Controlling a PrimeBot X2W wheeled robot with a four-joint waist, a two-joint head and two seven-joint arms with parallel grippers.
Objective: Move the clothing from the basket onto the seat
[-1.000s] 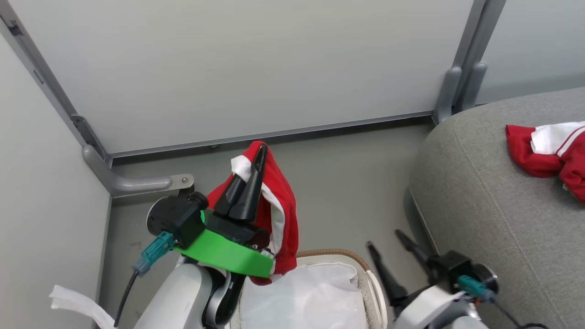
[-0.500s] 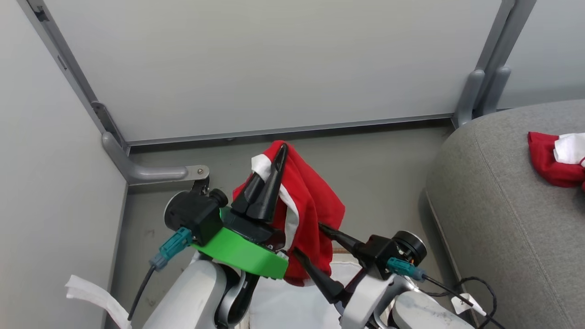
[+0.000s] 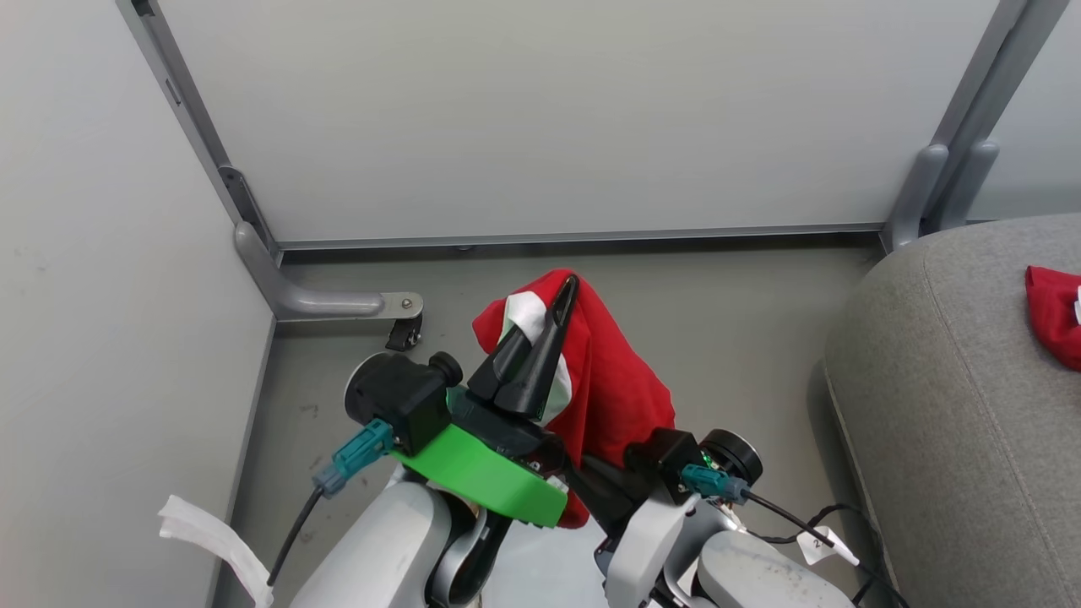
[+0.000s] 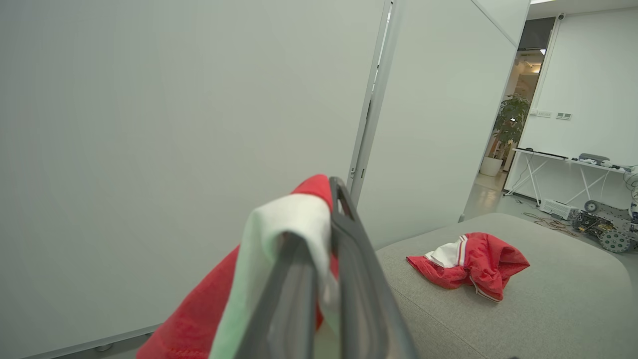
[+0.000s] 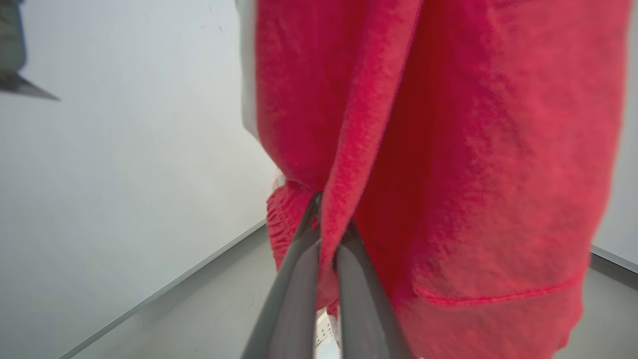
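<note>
Grey partition panels [image 3: 540,118] backed you. Your left claw [image 3: 557,308] clenched the clothing [image 3: 621,380] by its white trim, aloft short of the seat [image 3: 946,405]. Your right claw [image 5: 330,219] pinched a lower fold. It looked light and limp, so bunched folds should hold best.

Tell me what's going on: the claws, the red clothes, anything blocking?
Left gripper shut on red garment, at white trim. Right gripper shut on its lower folds. Grey sofa at right, second red garment lying on it.
</note>
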